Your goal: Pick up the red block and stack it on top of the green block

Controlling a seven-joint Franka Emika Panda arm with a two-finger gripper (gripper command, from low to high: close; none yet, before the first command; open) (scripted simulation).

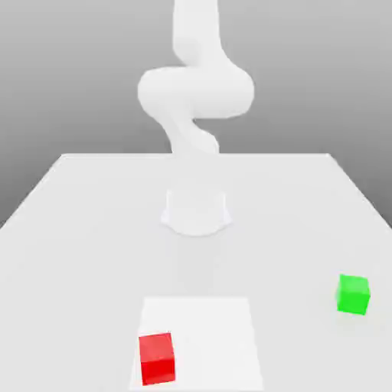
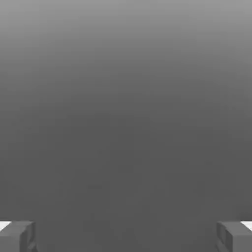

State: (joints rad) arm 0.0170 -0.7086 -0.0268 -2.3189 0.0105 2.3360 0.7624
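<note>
Red block [image 1: 157, 359]: on white patch [image 1: 207, 337], by its left edge in the exterior view
Green block [image 1: 353, 295]: tabletop [image 1: 92, 268], near the exterior view's right edge
Gripper [image 2: 126, 237]: fingers wide apart

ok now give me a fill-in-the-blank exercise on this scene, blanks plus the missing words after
The small matte red cube rests partly on a flat, square-looking ____ sheet.
The small matte green cube sits toward the exterior view's ____ side.
In the hand view, the gripper has its jaws standing ____.
The red cube is not yet stacked on the ____ cube.
Missing words: white; right; open; green
</note>
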